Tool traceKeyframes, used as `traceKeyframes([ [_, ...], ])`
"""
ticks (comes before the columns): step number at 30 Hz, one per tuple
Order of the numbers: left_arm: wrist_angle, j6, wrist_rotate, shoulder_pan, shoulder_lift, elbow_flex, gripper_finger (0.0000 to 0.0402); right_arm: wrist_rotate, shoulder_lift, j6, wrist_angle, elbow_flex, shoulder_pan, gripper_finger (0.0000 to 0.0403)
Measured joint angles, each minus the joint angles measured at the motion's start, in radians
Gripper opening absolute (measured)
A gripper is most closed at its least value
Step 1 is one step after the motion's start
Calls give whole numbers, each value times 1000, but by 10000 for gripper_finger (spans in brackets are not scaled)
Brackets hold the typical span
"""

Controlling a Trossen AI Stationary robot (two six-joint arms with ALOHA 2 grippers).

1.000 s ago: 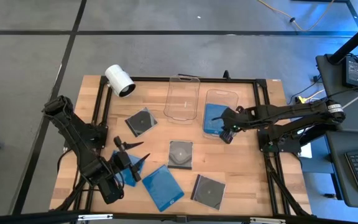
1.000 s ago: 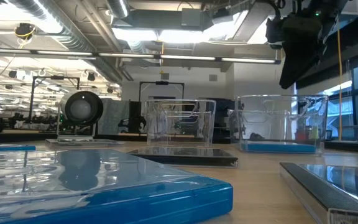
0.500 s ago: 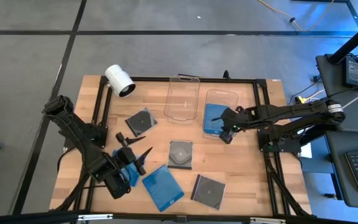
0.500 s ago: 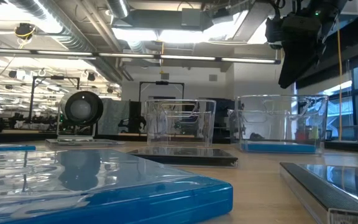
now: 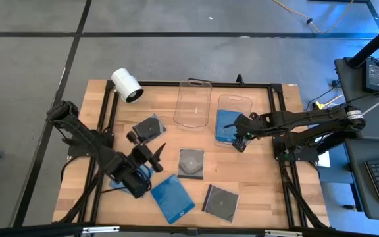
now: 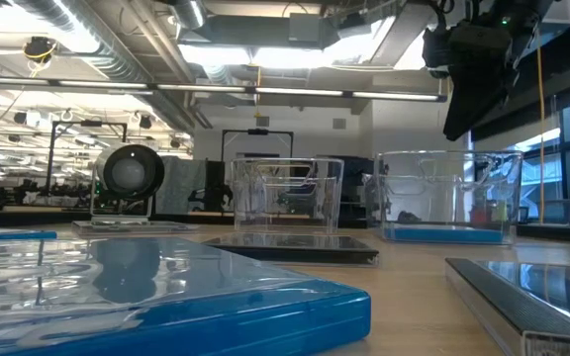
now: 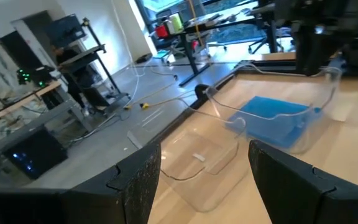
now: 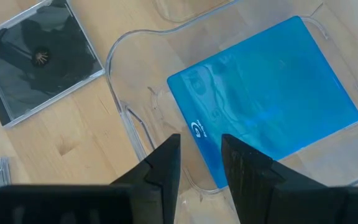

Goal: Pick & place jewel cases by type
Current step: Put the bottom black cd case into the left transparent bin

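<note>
From above, the left gripper hangs spread and empty over the table beside a dark case, with another dark case mid-table, a third and a blue case by the near edge, and the right gripper at the near end of a clear tub. The left wrist view looks between spread fingers at an empty tub and the tub holding a blue case. In the right wrist view the fingers stand narrowly parted, holding nothing, above that blue case

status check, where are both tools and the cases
Left tool open, empty, above loose cases. Right tool empty over right tub, one blue case inside. Nothing blocking.
</note>
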Motion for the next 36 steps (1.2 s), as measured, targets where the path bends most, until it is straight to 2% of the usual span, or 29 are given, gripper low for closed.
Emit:
traceKeyframes([
  [5, 0, 13, -45, 41, 0, 0, 239, 0, 0, 0, 0, 0, 0, 120],
  [13, 0, 30, -49, 112, 0, 0, 239, 0, 0, -2, 0, 0, 0, 120],
  [18, 0, 30, 14, 142, 0, 0, 239, 0, 0, -2, 0, 0, 0, 120],
  [23, 1, 23, 123, 153, 0, 0, 239, 0, 0, -1, 0, 0, 0, 120],
  [26, 12, 27, 126, 140, 3, 0, 239, 0, 0, 0, 0, 0, 0, 120],
  [31, 153, 150, 153, 90, 25, 0, 239, 0, 0, 0, 1, 0, 0, 120],
  [36, 388, 373, 262, 71, 66, 0, 239, 0, 0, 0, 3, 0, 0, 120],
])
